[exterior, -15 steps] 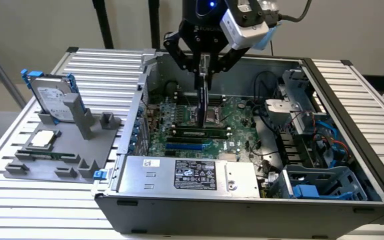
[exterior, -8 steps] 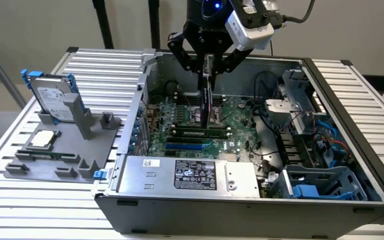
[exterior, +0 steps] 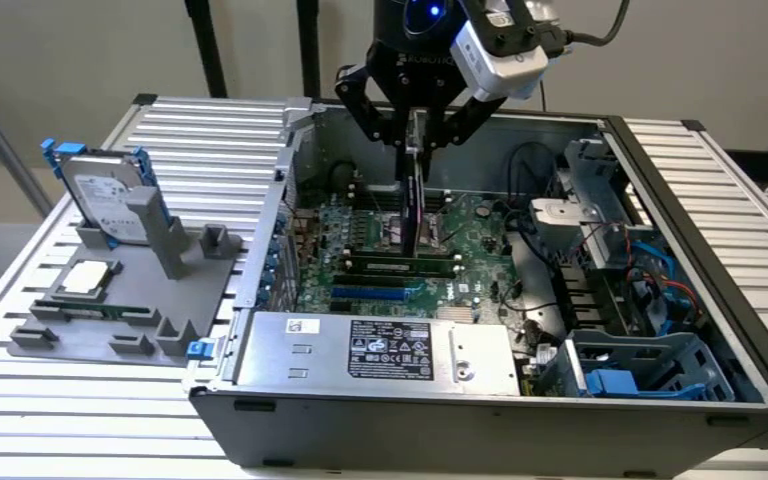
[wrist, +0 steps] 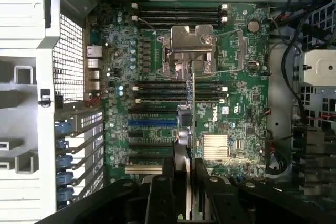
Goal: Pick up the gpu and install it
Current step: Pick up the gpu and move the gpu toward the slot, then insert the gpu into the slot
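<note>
My gripper hangs over the open computer case and is shut on the gpu, a thin card held edge-on and pointing down toward the green motherboard. In the wrist view the gpu appears as a narrow vertical strip running out from between the black fingers of the gripper. Its lower edge hovers above the middle of the motherboard, near the CPU socket plate and the expansion slots, one of them blue. I cannot tell whether the card touches the board.
A grey holder at the exterior view's left carries a silver hard drive with blue frame, a processor chip and a memory stick. Inside the case sit the power supply, cables and a blue drive cage.
</note>
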Motion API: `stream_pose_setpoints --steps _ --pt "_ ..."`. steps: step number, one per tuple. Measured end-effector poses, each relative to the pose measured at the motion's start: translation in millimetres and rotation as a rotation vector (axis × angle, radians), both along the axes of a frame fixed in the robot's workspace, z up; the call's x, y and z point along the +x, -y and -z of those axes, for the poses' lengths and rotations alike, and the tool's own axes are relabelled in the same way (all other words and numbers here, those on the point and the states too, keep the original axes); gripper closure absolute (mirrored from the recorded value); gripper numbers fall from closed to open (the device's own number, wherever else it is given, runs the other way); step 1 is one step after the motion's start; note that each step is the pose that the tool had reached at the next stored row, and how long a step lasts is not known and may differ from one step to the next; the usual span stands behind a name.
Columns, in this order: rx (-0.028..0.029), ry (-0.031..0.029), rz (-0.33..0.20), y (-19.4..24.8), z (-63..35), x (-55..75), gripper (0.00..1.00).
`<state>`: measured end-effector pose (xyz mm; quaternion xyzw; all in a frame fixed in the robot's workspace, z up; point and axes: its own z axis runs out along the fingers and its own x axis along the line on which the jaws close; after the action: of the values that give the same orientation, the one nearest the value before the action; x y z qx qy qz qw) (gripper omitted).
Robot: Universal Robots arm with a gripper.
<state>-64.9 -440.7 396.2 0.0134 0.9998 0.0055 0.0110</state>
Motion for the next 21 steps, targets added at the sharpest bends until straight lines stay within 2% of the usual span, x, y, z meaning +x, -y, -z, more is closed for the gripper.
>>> stream_pose_setpoints --steps 9,18,21 --pt "-0.0001 0.0 -0.003 0.0 0.1 -0.2 1.0" --pt "0.0088 0.0016 -0.162 0.0 6.9 -0.3 1.0" --pt "0.0097 0.0022 -0.217 0.0 10.0 -0.3 1.0"
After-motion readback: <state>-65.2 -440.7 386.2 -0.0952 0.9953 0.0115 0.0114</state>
